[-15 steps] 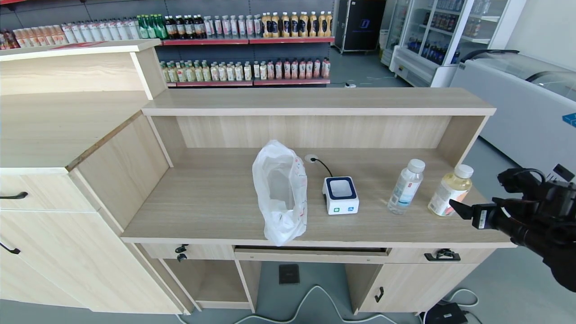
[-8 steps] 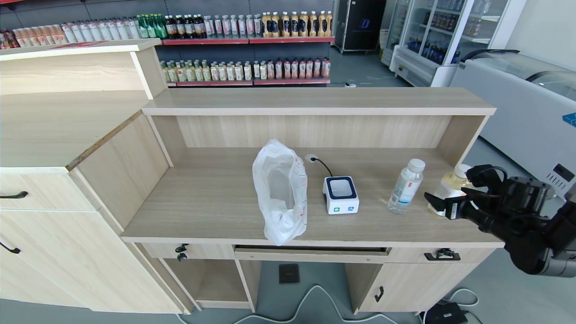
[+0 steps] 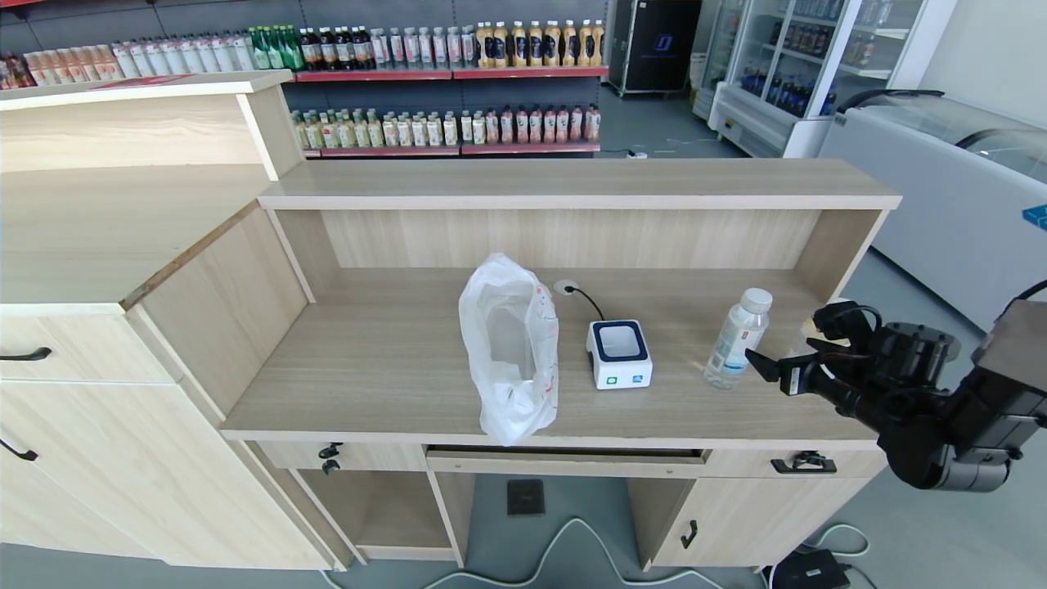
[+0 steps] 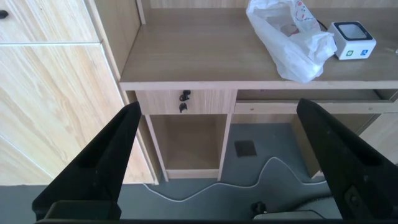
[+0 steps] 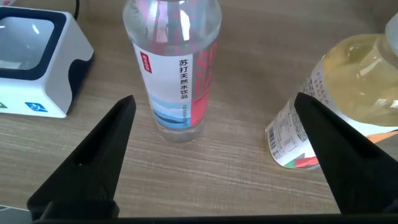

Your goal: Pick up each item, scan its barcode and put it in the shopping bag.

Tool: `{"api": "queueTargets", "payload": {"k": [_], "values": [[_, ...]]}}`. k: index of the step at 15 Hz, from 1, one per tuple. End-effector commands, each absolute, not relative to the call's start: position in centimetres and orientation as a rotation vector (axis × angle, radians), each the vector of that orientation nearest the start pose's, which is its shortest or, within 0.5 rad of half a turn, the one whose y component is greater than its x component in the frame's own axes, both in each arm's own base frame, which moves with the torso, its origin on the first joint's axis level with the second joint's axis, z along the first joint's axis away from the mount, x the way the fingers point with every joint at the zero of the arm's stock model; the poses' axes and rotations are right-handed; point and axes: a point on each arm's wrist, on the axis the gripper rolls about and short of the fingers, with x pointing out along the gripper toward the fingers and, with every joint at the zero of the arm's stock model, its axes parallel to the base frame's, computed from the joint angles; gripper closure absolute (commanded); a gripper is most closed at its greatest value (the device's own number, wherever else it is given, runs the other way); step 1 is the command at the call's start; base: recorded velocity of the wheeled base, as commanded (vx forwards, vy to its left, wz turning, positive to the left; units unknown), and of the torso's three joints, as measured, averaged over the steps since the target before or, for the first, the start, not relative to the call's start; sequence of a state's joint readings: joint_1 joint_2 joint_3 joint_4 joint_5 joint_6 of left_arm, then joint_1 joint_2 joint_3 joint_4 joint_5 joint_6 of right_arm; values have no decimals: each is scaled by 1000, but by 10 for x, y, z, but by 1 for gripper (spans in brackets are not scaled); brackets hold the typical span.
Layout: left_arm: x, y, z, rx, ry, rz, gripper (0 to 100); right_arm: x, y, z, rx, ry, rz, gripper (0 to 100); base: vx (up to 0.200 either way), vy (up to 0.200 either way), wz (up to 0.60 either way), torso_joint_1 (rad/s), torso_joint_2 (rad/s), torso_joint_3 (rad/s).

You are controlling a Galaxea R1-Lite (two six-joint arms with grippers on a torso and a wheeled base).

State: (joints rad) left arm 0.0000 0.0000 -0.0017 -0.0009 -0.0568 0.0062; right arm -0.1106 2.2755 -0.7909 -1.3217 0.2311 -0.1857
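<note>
1. Your right claw (image 3: 775, 364) is wide apart, low at the right end of the counter (image 3: 393, 360).
2. The water bottle (image 3: 738, 338) stands up tall just ahead of it, nearly in line with the gap.
3. The yellow drink bottle (image 5: 348, 93) stands close by one finger. I think it could get bumped.
4. The scanner (image 3: 619, 353) and shopping bag (image 3: 511, 352) sit farther left.
5. Your left claw (image 4: 219, 104) is apart too, up high in front of the counter, far from both bottles.
</note>
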Motion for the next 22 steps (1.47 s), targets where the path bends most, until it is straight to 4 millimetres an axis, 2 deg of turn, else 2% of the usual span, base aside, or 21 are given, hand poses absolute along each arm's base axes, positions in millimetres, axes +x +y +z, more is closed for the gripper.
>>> {"api": "queueTargets", "payload": {"k": [1,12,22], "values": [[-23,-1,76,6,-2,-57,0,390,-32,38,-158,149,151,0,0,0,0,0,0,0],[-23,-1,76,6,-2,-57,0,420,-12,30,-172,97,200,0,0,0,0,0,0,0],[-23,-1,76,6,0,-57,0,446,6,10,-178,74,237,0,0,0,0,0,0,0]]}}
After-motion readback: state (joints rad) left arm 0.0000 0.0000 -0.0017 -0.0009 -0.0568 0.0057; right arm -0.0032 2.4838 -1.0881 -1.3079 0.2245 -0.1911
